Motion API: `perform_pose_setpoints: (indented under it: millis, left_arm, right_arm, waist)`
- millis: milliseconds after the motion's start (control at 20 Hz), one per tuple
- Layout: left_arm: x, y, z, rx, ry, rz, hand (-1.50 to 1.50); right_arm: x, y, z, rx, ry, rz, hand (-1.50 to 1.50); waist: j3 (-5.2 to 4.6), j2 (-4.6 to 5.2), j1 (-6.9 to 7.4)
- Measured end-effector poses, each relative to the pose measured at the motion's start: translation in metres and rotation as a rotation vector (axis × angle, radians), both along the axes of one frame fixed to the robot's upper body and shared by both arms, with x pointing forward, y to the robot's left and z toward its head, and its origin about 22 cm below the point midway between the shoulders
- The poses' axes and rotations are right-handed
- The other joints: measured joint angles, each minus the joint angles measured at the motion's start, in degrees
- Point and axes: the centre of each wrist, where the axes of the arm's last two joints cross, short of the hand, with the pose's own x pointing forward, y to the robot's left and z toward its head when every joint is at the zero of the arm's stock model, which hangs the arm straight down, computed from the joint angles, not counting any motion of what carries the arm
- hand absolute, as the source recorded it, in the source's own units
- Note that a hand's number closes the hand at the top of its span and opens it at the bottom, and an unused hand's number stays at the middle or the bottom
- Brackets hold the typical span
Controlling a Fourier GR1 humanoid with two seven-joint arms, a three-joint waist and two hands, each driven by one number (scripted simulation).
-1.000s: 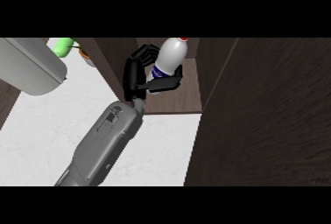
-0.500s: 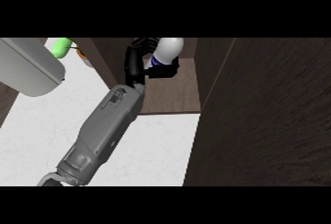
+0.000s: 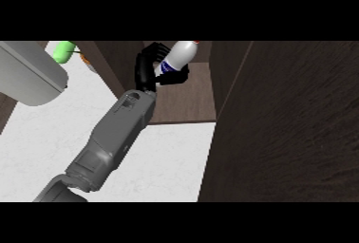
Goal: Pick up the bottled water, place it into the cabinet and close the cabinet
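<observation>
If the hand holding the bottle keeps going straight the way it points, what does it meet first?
Probably nothing soon: the black hand, curled round the white water bottle with a blue label, points into the open dark wooden cabinet. Its back wall likely comes first, though depth is unclear.

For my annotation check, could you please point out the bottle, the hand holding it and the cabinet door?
bottle (image 3: 176, 56), head view, white body
hand (image 3: 145, 66), head view, black palm
cabinet door (image 3: 294, 128), head view, dark panel

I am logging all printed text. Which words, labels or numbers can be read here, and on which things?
No text can be read.
Bottle, held in the hand: a blue label band, its print too blurred to read.
Cabinet: no writing shows.
</observation>
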Motion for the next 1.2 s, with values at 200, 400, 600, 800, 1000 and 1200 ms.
perform_pose_setpoints:
  millis: [200,400,600,800,1000,1200]
  left_arm:
    - [0.000,0.004,-0.010,0.013,0.018,0.024,1.50]
    - [0.000,0.011,-0.018,0.021,0.040,0.044,1.50]
    - [-0.001,0.013,-0.024,0.070,0.037,0.070,-1.50]
    - [-0.002,0.013,-0.029,0.150,0.045,0.088,-1.50]
    - [-0.003,0.014,-0.032,0.211,0.060,0.101,-1.50]
    - [-0.002,0.013,-0.032,0.239,0.065,0.123,-1.50]
  right_arm:
    - [0.000,-0.001,-0.001,0.006,-0.011,0.001,-1.50]
    - [0.001,-0.001,0.000,-0.001,-0.008,0.007,-1.50]
    - [0.000,-0.002,0.000,-0.003,-0.011,0.013,-1.50]
    - [0.000,-0.002,-0.001,0.002,-0.024,0.019,-1.50]
    - [0.000,-0.003,-0.002,0.001,-0.031,0.020,-1.50]
    - [0.000,-0.003,-0.001,0.005,-0.029,0.021,-1.50]
  waist:
    - [0.00,0.19,-0.49]
    - [-0.02,0.31,-0.73]
    - [0.00,0.38,-1.25]
    - [0.02,0.57,-1.53]
    - [0.03,0.65,-1.72]
    - [-0.05,0.77,-1.88]
